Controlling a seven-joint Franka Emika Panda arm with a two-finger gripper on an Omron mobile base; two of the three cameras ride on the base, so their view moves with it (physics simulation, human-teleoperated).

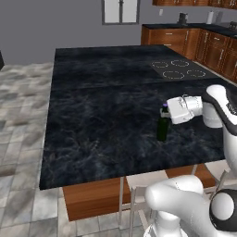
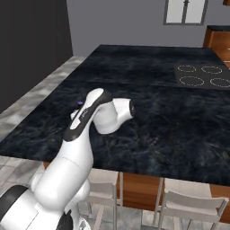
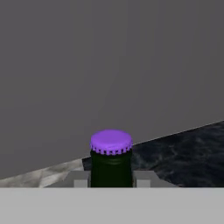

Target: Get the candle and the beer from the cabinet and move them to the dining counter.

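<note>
Holding the beer [image 1: 162, 128], a slim dark green glass bottle with a purple cap, we have it upright over the dining counter [image 1: 102, 115], the large black grey-veined marble island top with its four-ring cooktop [image 1: 178, 68] inset well apart toward the far side. In the hand view the fingers [image 3: 79, 179] sit against the neck on both sides just under the cap, so our gripper [image 1: 165, 113] is clamped on the bottle. Whether its base already touches the marble we cannot tell.

Our worry is the release: let go while the bottle hangs above the surface, or tilts, and it could topple and roll. A grip this high on the neck leaves the body free to swing.

No container with contents is visible.
</note>
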